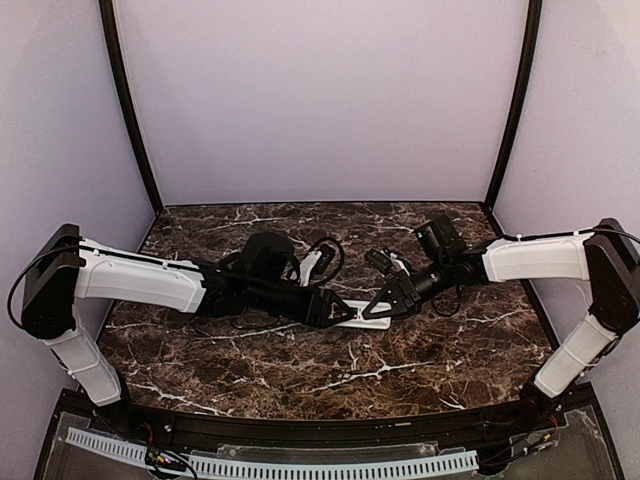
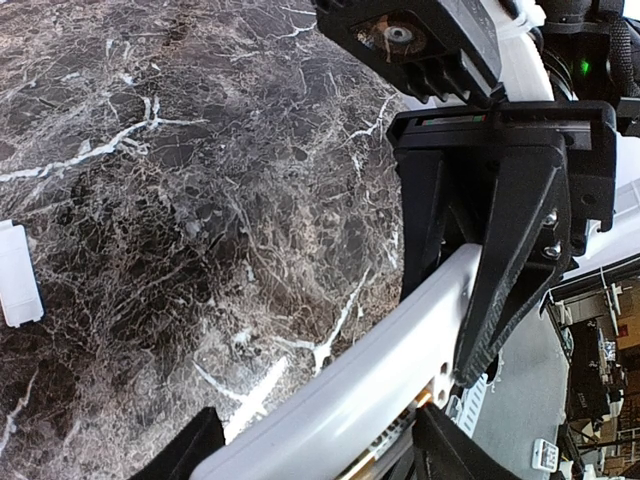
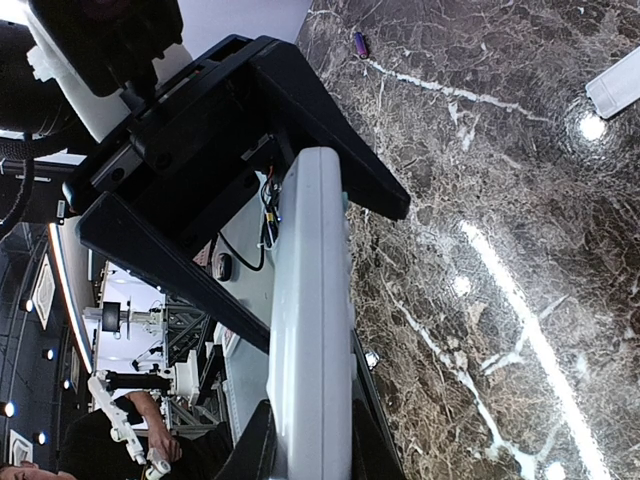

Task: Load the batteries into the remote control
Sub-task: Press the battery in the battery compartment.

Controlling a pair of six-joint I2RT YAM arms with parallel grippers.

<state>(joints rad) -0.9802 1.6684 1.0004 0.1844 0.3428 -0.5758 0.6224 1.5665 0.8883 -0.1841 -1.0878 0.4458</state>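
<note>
Marble table (image 1: 450, 350): right gripper (image 2: 447, 325) clamps remote control (image 3: 310, 330); left gripper (image 3: 330, 272) seemingly straddles it, jaws apart.

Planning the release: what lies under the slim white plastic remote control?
Beside the slim white remote control, dark veined marble tabletop shows; the patch directly beneath is hidden by the remote itself.

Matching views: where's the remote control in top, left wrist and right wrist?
Top external: remote control just below the picture's centre, a short white strip.
Left wrist: white bar slanting from bottom centre up to the right.
Right wrist: pale bar running straight up from the bottom edge to mid-frame.
Shared landmark: the dark marble table with white veins, also in left wrist and right wrist.
</note>
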